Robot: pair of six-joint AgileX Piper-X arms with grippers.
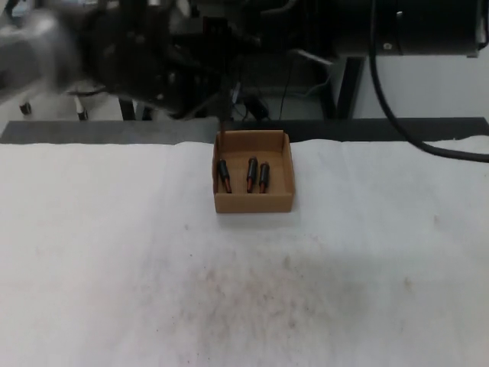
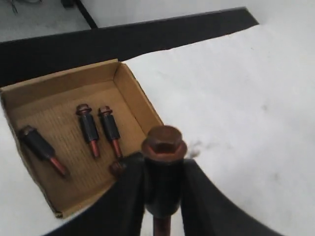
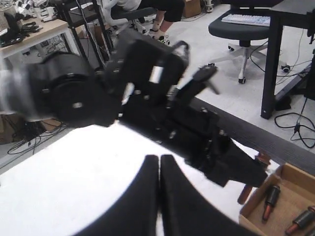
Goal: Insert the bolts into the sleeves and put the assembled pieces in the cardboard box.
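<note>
High view: a cardboard box [image 1: 252,202] sits mid-bench on white cloth [image 1: 114,267], with three assembled pieces [image 1: 251,174] lying inside.

Left wrist view: the left gripper [image 2: 163,169] is clamped on a fourth piece [image 2: 164,143], bolt head up, just beside the box. A small dark-red shape by one finger may be another bolt.

Right wrist view: the right gripper [image 3: 160,196] has its jaws pressed together, empty, above the cloth.

By these pictures the task looks nearly done, with only the held piece left to box.

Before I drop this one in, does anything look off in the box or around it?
Nothing stands out. Three copper bolts in black sleeves lie flat inside the brown cardboard box, none spilled; the left gripper holds a fourth sleeved bolt.
</note>
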